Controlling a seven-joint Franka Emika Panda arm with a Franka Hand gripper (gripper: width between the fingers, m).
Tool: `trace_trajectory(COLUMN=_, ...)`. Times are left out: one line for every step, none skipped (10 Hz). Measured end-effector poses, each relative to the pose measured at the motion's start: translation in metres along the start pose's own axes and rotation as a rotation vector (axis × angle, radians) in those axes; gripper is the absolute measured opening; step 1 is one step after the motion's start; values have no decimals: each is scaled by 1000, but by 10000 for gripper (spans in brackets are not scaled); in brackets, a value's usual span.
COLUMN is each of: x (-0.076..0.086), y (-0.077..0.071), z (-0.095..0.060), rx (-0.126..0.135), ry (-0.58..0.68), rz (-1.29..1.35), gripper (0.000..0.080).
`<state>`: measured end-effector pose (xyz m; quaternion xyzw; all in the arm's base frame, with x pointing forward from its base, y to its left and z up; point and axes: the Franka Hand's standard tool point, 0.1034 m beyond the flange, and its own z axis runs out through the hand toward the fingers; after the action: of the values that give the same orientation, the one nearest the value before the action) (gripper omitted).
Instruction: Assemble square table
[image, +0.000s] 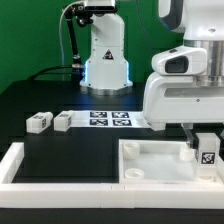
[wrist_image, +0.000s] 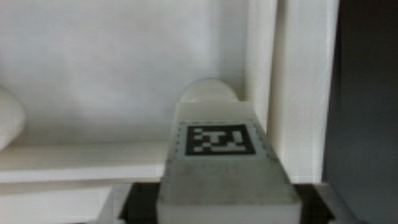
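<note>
My gripper (image: 205, 143) is shut on a white leg block (image: 207, 154) with a black-and-white tag. It holds the block upright over the end of the square panel (image: 155, 160) on the exterior view's right. In the wrist view the leg (wrist_image: 219, 135) fills the middle between my dark fingers (wrist_image: 146, 200), its tip pointing at the panel floor beside the raised rim (wrist_image: 267, 60). I cannot tell whether the leg touches the panel. A round corner socket (image: 130, 174) shows at the panel's near corner. Two more tagged leg blocks (image: 40, 122) (image: 63, 121) lie on the black surface.
The marker board (image: 110, 119) lies behind the panel. Long white bars (image: 20, 165) frame the black work surface at the front and on the exterior view's left. The robot base (image: 104, 55) stands at the back.
</note>
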<state>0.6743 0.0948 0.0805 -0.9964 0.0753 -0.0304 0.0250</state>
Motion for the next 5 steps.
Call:
trace_trajectory(x=0, y=-2, z=0, rx=12, ry=-3, rz=148, gripper=290)
trace_trajectory(x=-1, y=-5, z=1, rx=20, ry=-6, rz=282, gripper=290)
trace_trajectory(x=-1, y=-5, z=2, rx=34, ry=-14, rz=452, gripper=290)
trace_trajectory(x=0, y=-4, z=2, rx=56, ry=-19, rz=643, gripper=290)
trace_trajectory(x=-1, y=-5, z=3, rx=71, ry=-31, rz=792, gripper=290)
